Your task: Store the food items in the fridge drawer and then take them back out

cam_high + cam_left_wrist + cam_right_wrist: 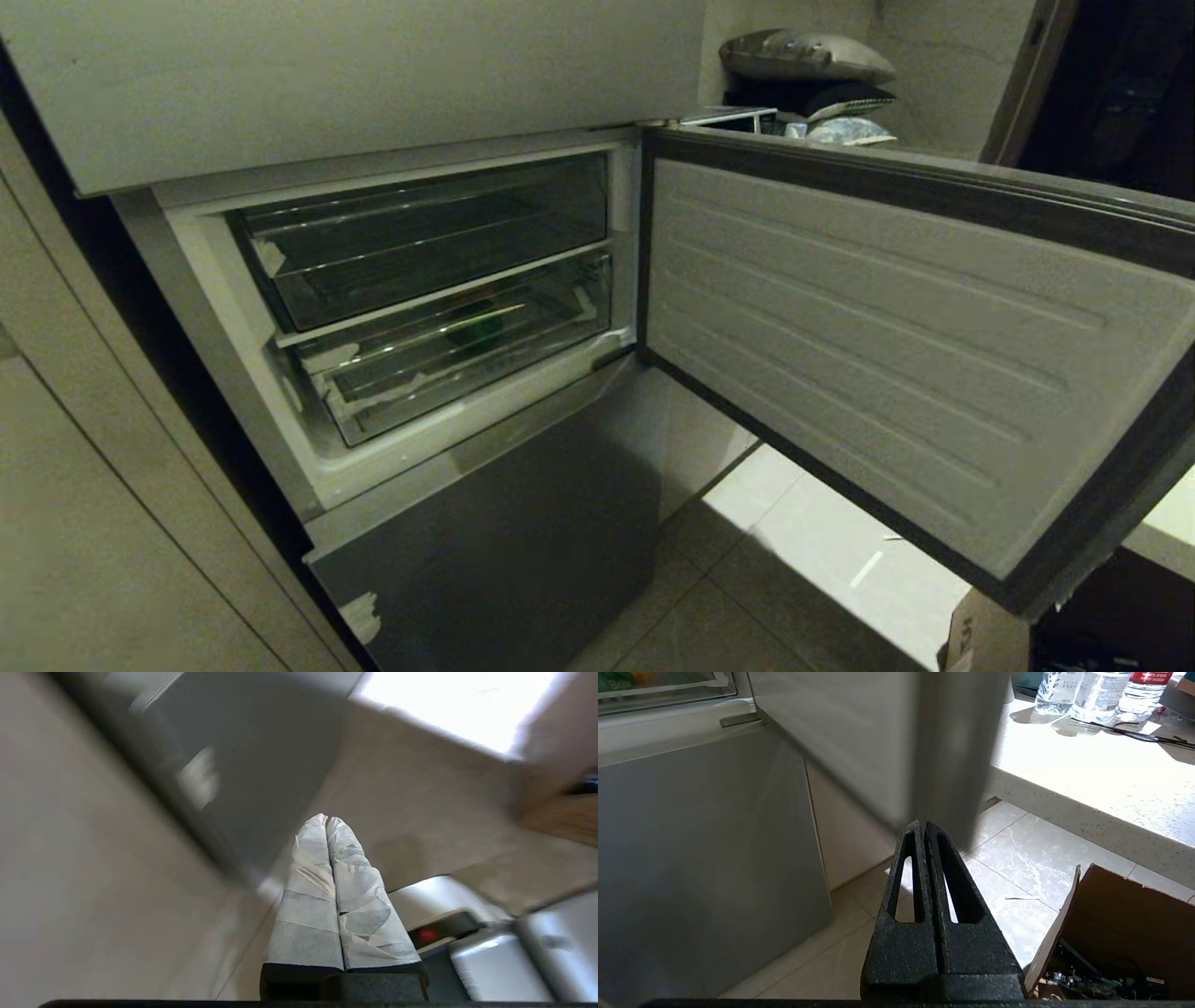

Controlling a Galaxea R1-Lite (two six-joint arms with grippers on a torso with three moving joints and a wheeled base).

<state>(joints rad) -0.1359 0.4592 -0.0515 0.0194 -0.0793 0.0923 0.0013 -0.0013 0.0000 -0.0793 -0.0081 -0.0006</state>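
Note:
The fridge's middle compartment stands open, with two clear drawers pushed in. The upper fridge drawer [420,243] looks empty. In the lower fridge drawer [439,369], which has whitish tape scraps on its front edge, a dark green lump [476,329] shows through the plastic. The right wrist view catches green and orange bits [626,679] behind that clear front; I cannot tell whether these are the food items. Neither arm is in the head view. My left gripper [327,819], wrapped in white tape, is shut and empty, low by the grey lower door. My right gripper [922,825], black, is shut and empty above the floor.
The compartment door [887,355] swings wide to the right. Below is a shut grey door front [504,541]. An open cardboard box [1120,924] stands on the tiled floor at the right. A pale counter [1087,774] carries water bottles [1092,690]. A beige cabinet wall [112,523] runs along the left.

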